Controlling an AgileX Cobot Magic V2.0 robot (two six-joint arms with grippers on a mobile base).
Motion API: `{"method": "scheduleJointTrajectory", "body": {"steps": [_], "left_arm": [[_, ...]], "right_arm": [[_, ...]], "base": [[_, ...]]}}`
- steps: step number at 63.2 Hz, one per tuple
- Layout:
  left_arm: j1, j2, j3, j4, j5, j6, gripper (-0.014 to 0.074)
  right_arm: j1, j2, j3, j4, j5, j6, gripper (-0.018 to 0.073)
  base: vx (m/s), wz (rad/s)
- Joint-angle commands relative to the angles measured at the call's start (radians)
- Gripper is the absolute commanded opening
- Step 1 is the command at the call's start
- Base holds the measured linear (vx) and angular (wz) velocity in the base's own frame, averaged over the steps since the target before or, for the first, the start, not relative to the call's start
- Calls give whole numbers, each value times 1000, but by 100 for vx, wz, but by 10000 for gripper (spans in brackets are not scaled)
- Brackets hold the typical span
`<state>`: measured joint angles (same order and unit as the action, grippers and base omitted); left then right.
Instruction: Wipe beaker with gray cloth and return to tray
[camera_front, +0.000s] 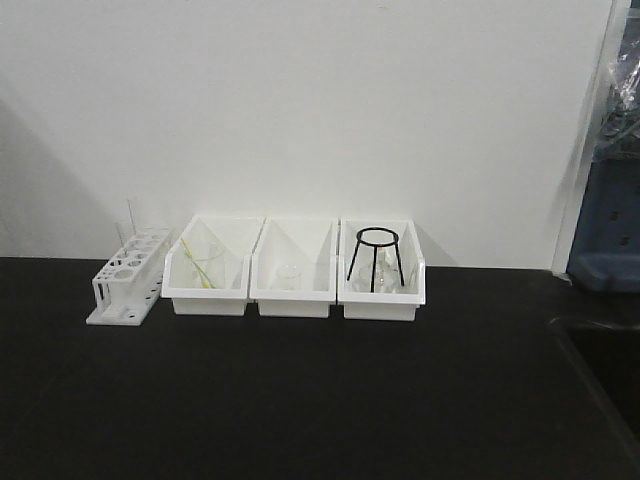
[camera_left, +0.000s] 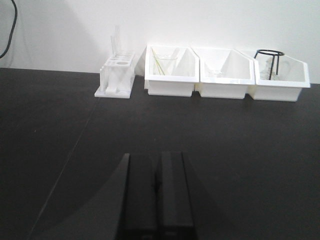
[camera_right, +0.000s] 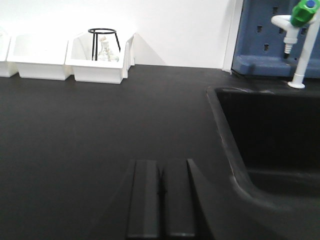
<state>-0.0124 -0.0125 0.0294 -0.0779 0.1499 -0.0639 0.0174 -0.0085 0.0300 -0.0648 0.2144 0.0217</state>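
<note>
Black bench top (camera_front: 300, 400), against a white wall.

Left gripper (camera_left: 157, 165): near edge, low over the bench, fingers pressed together to a thin seam, nothing between them.

White test-tube rack (camera_front: 128, 285): far left, by the wall, two glass tubes standing in it.

Left bin (camera_front: 208, 297): white, just right of the rack; thin yellowish rods (camera_front: 200, 262) leaning inside.

Middle bin (camera_front: 291, 300): white, touching its neighbours; small clear beaker (camera_front: 288, 277) upright inside.

Right bin (camera_front: 380, 303): white; black wire tripod (camera_front: 376, 258) standing inside, clear flask (camera_right: 105, 51) beneath its ring.

Right gripper (camera_right: 161, 167): near edge, well apart from the bins, fingers closed flush, holding nothing.

Black sink (camera_right: 280, 130): sunk into the bench at right.

White tap (camera_right: 300, 45), green knob: far side of the sink, before a blue panel (camera_right: 260, 35).
</note>
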Motion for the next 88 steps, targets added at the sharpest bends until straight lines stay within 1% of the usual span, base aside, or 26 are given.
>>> {"method": "scheduleJointTrajectory", "body": {"steps": [1, 58, 74, 88], "left_arm": [[-1, -15, 27, -3, -85, -5, -6], [-1, -15, 27, -3, -85, -5, -6], [-1, -15, 27, -3, -85, -5, -6], [-1, -15, 27, -3, -85, -5, -6]], "right_arm": [[1, -5, 5, -6, -78, -2, -11], [1, -5, 5, -6, -78, -2, -11], [1, -5, 5, -6, -77, -2, -12], [1, -5, 5, -6, -77, -2, -11]], "base": [[-36, -1], [-44, -2], [-41, -28], [-34, -57]]}}
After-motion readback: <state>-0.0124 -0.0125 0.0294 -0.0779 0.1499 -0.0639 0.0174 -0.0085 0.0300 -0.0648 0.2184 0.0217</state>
